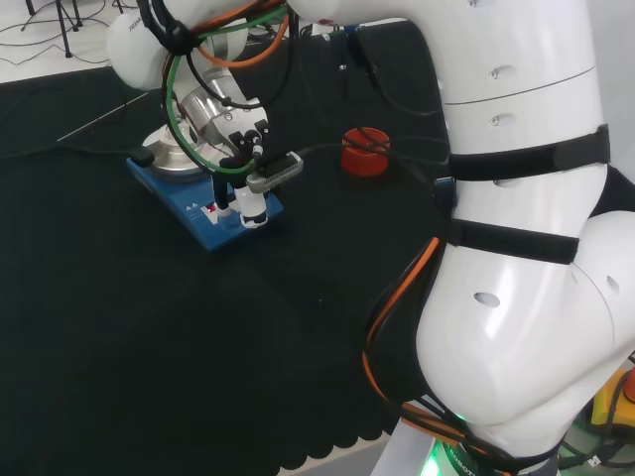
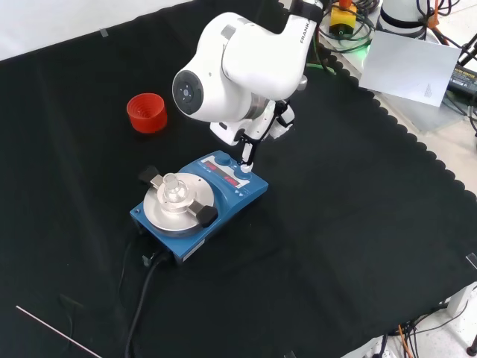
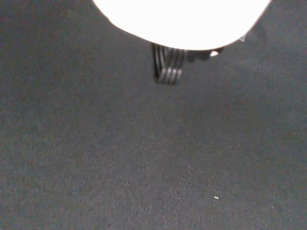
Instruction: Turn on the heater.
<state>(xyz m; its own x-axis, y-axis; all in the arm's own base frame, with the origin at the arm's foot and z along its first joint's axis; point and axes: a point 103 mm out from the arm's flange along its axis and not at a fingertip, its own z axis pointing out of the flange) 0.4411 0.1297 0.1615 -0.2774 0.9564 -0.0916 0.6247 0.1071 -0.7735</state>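
Fingers (image 2: 247, 151) are pointing down at a slant, one tip touching the blue heater's (image 2: 195, 203) front panel, mid-frame in front view. Hand (image 1: 243, 169) is hovering over it, upper left in head view.

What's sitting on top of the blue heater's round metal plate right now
A small clear glass piece stands at the centre of the heater plate, between two black clamps. Whether it holds anything cannot be told.
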